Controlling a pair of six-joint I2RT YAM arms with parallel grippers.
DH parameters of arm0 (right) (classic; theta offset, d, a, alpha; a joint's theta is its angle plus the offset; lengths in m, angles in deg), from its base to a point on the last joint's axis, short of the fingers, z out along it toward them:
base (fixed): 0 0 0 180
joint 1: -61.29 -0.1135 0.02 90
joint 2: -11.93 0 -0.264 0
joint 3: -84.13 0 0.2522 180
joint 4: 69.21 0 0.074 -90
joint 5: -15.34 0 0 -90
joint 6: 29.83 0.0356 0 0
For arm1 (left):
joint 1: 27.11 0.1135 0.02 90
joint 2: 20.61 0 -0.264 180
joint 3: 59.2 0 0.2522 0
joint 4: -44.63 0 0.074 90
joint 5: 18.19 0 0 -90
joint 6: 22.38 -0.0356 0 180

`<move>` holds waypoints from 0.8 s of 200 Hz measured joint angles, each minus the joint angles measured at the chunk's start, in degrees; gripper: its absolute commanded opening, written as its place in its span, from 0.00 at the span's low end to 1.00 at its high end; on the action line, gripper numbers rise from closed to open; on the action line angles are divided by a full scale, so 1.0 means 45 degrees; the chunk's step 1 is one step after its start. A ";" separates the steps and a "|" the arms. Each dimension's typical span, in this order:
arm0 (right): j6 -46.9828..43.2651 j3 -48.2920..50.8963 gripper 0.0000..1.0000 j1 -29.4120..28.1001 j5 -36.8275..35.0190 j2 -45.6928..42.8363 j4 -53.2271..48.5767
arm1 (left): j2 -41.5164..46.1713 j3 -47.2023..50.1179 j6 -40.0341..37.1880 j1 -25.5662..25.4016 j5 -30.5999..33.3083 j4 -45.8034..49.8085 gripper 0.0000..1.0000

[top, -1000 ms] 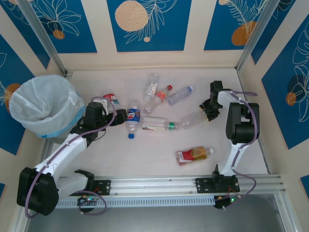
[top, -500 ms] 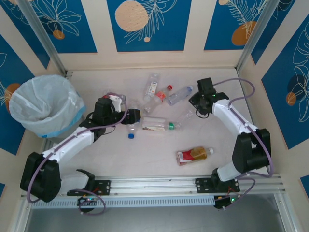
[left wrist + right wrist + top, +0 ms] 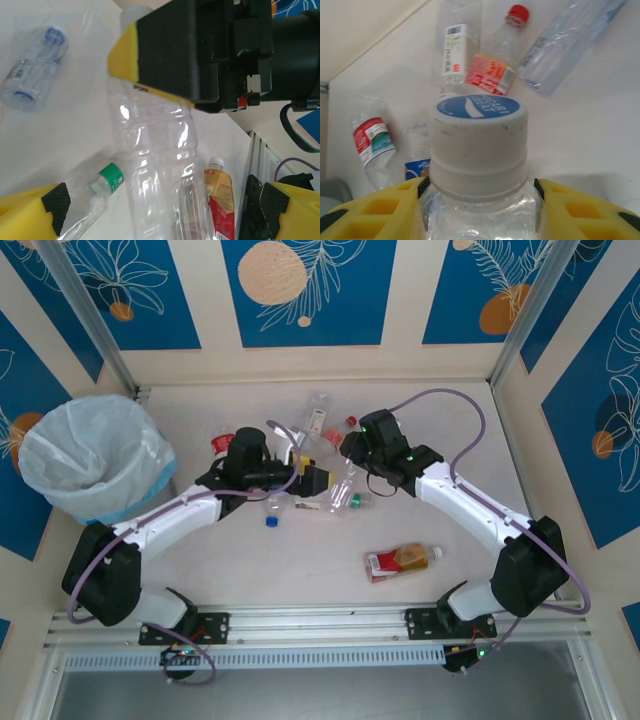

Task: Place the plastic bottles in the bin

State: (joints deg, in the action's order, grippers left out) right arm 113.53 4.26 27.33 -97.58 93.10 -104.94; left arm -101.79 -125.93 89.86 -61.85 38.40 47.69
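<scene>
Sitting well off to the left, the bin (image 3: 150,455) is a long carry from here. The danger: if the right claw (image 3: 480,200) lets go before the left claw (image 3: 160,210) shuts, the slick clear bottle (image 3: 155,150) drops onto the table (image 3: 300,560). The right claw is clamped just under its white cap (image 3: 479,145), and the left's fingers stand wide apart either side of the body.

White-capped bottle (image 3: 478,145) cut off below its shoulder by the bottom edge; red-labelled bottle (image 3: 220,197) too.
</scene>
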 measured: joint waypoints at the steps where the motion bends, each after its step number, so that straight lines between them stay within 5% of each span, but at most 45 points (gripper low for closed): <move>1: 0.0000 0.0000 0.38 -0.0010 0.0000 0.0000 0.0019 | -0.0015 -0.0015 -0.0010 -0.0019 0.0015 -0.0005 0.99; 56: -0.0165 0.0078 0.38 -0.0690 0.0578 -0.1005 0.1821 | -0.0340 -0.0233 -0.1365 -0.0996 0.1273 0.0136 0.98; 89: -0.0593 0.0291 0.39 -0.0991 0.0379 -0.1253 0.2497 | -0.0500 -0.0296 -0.1341 -0.1035 0.1535 0.0024 0.75; 160: -0.0831 0.0481 0.50 -0.1001 0.0039 -0.1263 0.2749 | -0.0758 -0.0389 -0.0937 -0.1122 0.1394 -0.0209 0.54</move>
State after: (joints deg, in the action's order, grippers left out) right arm 109.79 6.43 22.83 -97.40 87.41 -92.57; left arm -105.20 -127.68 85.64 -66.90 44.68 46.75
